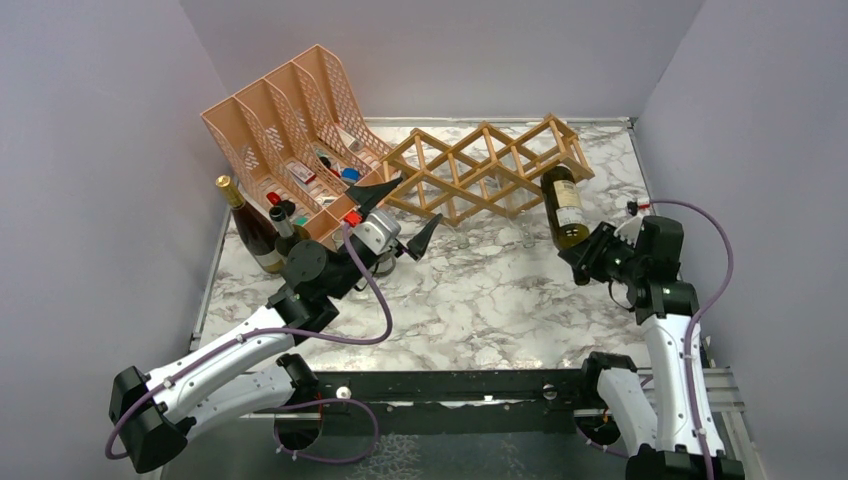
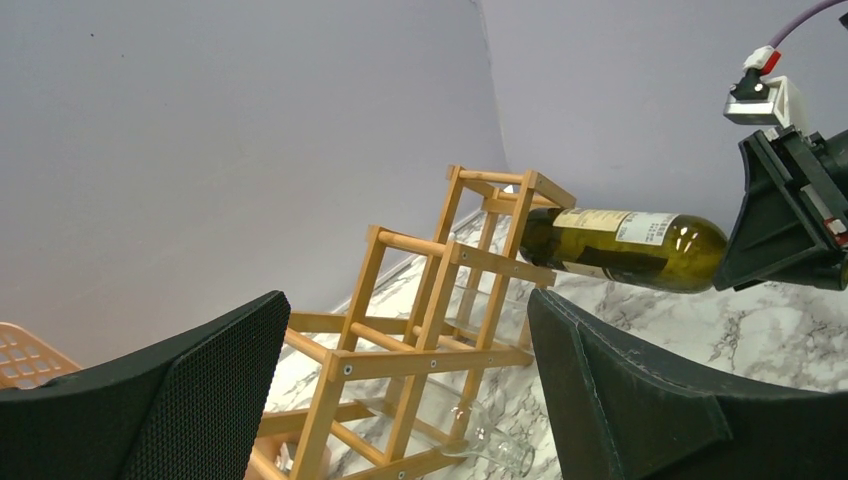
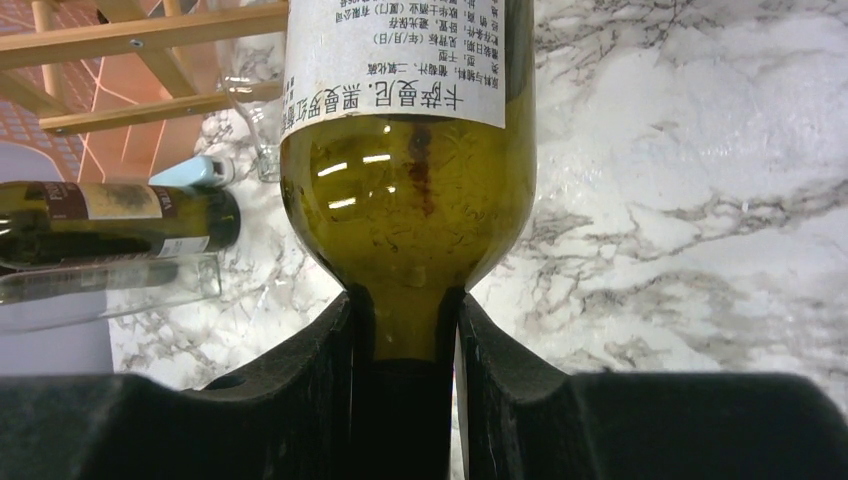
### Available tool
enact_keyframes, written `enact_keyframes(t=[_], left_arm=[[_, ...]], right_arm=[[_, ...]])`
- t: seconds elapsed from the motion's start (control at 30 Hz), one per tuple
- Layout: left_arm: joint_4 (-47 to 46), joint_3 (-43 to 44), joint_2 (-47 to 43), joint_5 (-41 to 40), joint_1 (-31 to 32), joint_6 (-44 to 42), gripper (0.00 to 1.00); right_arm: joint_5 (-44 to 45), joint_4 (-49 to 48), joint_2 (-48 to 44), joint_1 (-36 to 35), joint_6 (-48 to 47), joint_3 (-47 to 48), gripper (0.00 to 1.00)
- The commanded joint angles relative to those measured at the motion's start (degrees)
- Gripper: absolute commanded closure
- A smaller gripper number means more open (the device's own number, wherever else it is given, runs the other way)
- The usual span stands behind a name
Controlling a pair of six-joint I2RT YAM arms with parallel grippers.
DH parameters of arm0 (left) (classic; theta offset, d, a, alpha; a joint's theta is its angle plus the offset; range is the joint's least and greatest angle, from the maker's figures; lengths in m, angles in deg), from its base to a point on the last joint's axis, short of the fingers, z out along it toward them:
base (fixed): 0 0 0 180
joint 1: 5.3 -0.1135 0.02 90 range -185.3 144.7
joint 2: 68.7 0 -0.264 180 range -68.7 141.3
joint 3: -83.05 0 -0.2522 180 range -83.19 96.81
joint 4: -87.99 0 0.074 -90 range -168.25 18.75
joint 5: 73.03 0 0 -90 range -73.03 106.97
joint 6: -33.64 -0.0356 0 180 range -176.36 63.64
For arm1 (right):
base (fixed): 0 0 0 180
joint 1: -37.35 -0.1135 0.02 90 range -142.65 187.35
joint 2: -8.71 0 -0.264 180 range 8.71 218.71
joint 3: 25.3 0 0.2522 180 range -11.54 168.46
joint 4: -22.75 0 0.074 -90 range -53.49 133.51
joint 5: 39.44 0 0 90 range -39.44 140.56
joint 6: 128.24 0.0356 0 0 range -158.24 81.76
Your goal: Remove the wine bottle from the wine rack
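Olive-green glass with a pale label, the wine bottle (image 1: 564, 208) lies tilted at the right end of the wine rack (image 1: 487, 170), its base still in the rack's rightmost diamond opening and its neck pointing toward the near right. The right gripper (image 1: 583, 262) has its jaws closed on the bottle's neck; the right wrist view shows the two black fingers (image 3: 300, 385) pressed against either side of the neck just below the shoulder (image 3: 405, 215). The rack, a light wooden lattice, stands long and low across the far middle of the marbled worktop (image 1: 470, 300). To its left stands a salmon-pink mesh file organiser (image 1: 285, 130) holding small items, and near that organiser's left end stand two dark bottles (image 1: 250, 228). The left gripper (image 1: 402, 215) hovers just near the rack's left end with its jaws spread wide and holding nothing; from the left wrist view its fingers (image 2: 160, 400) frame the rack (image 2: 420, 330) and the bottle (image 2: 620, 248) beyond
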Motion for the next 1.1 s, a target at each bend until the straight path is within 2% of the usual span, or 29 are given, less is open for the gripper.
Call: enact_keyframes(t=[0.0,0.2,0.43,0.63,0.8,0.97,1.07], left_arm=[[-1.8,-0.7,0.0,-0.3,0.7,0.6,0.04],[-1.7,-0.6,-0.1,0.0,1.3,0.8,0.04],[-1.7,-0.5,-0.1,0.2,1.9,0.7,0.04],[-1.7,-0.3,0.1,1.6,2.1,1.4,0.04],[-1.7,0.0,0.9,3.5,2.4,2.0,0.04],[-1.5,1.1,3.1,10.6,2.9,3.2,0.05],[-0.1,2.4,5.2,20.3,3.5,2.6,0.05]], right_arm=[[-0.2,5.2,-2.9,-0.1,-0.4,6.8,0.99],[-0.3,13.2,-4.1,-0.1,-2.8,12.0,0.99],[-7.5,21.2,-3.2,-0.3,-6.0,16.7,0.99],[-18.2,21.7,-3.4,-2.3,-7.9,15.5,0.99],[-19.2,23.3,-2.2,-7.7,-11.2,15.6,0.99],[-21.2,23.7,1.4,-15.1,-13.1,14.7,0.99],[-22.3,23.4,3.7,-18.5,-13.2,14.4,0.99]])
